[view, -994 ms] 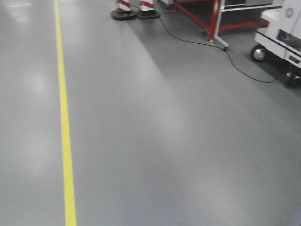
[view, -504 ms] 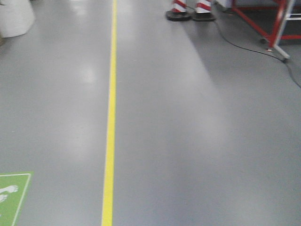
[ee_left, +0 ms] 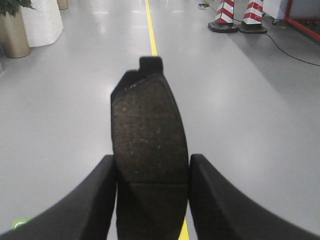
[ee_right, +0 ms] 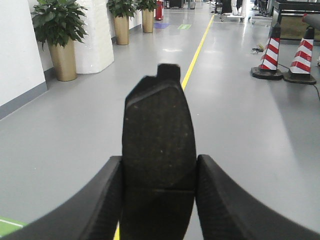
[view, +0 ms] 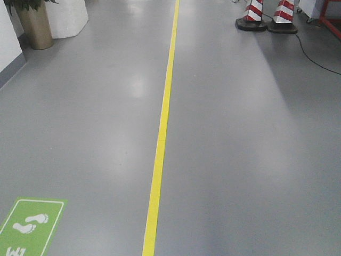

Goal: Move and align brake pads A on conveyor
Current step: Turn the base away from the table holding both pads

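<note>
My left gripper (ee_left: 152, 172) is shut on a brake pad A (ee_left: 147, 135), a dark grey oblong pad with a groove across it, sticking out ahead above the grey floor. In the right wrist view my right gripper (ee_right: 159, 172) is likewise shut on another brake pad A (ee_right: 159, 130), held lengthwise between both fingers. The conveyor is out of view in every frame. Neither gripper shows in the front view.
A yellow floor line (view: 162, 122) runs ahead. Red-and-white cones (view: 266, 13) with a black cable stand far right. A potted plant in a gold pot (view: 34, 24) and a white pillar are far left. A green footprint sticker (view: 29, 224) lies near left.
The front view has swung left: the yellow line shifted rightward across the frame, the cones moved to the far right, the red frame mostly left view, and the plant and green sticker came in.
</note>
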Tool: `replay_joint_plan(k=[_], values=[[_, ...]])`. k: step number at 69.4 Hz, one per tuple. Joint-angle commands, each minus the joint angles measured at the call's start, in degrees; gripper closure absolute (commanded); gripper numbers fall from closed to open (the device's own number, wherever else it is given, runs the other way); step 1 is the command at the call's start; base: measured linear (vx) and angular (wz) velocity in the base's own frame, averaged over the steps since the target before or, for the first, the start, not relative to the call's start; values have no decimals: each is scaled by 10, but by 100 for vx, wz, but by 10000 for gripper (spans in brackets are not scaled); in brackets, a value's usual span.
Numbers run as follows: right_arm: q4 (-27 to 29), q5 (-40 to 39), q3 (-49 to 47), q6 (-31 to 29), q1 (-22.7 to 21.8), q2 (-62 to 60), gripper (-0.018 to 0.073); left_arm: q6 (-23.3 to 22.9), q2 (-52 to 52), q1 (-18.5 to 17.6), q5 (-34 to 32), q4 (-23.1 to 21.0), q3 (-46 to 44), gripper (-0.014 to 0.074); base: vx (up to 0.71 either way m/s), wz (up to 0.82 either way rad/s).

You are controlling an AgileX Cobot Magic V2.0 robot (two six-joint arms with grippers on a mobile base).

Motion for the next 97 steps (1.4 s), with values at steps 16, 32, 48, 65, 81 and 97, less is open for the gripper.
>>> replay_joint_plan(k=[16,32,48,65,81,97], values=[[-6,-55,-18,-3,-2,3,564,-2,2,-3,-56,-6,-17,603,41,0],[-6,-55,-18,-3,-2,3,564,-2,2,-3,-56,-6,-17,603,49,-13],[-6,-56,-18,-3,-2,3,564,-2,2,-3,-56,-6,-17,603,55,-22],[-6,-56,-18,-3,-2,3,564,-2,2,-3,-56,-6,-17,603,60,-16],[-6,-56,-18,-3,-2,3,564,-2,2,-3,-56,-6,-17,603,64,-3],[-6,-56,-18,-3,-2,3,564,-2,2,-3,-56,-6,-17,603,67,4]])
